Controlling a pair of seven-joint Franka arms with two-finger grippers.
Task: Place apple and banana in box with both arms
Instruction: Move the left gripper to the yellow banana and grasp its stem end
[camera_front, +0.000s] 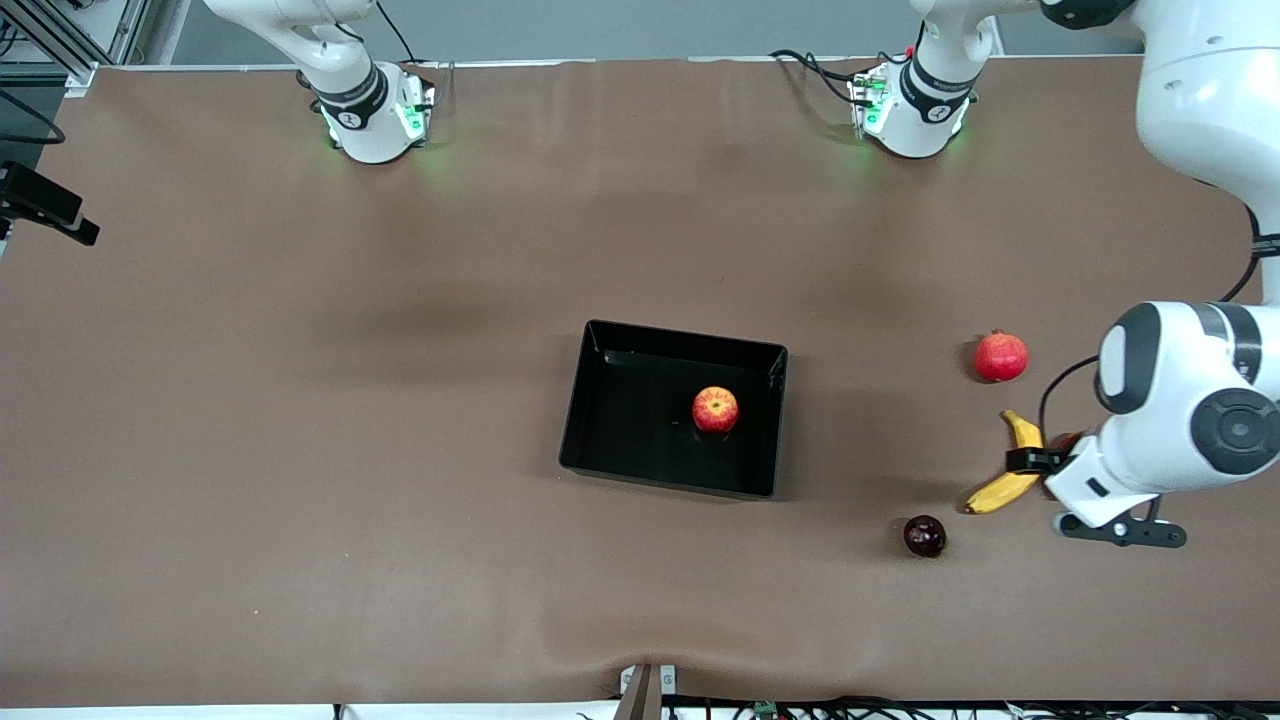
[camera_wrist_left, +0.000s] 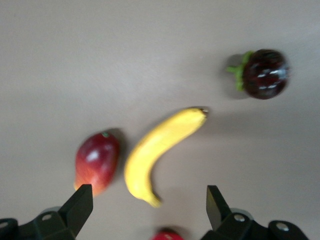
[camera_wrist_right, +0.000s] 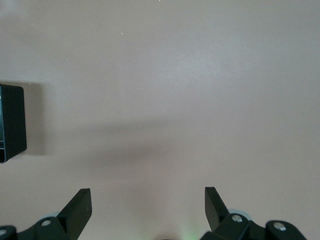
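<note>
Bench (camera_front: 300, 450): plain brown. Box (camera_front: 610, 440): glossy black. Apple (camera_front: 715, 409): red with yellow streaks, yellowish stem dimple. Banana (camera_front: 1005, 485): yellow, brownish tips. Pomegranate (camera_front: 1001, 357): uniform red. Round fruit (camera_front: 925, 536): dark maroon, green calyx. Mango-like fruit (camera_wrist_left: 96, 162): red, fading orange-yellow at one end. Arms: white, black joint bands; fingers (camera_wrist_left: 80, 205) black.
</note>
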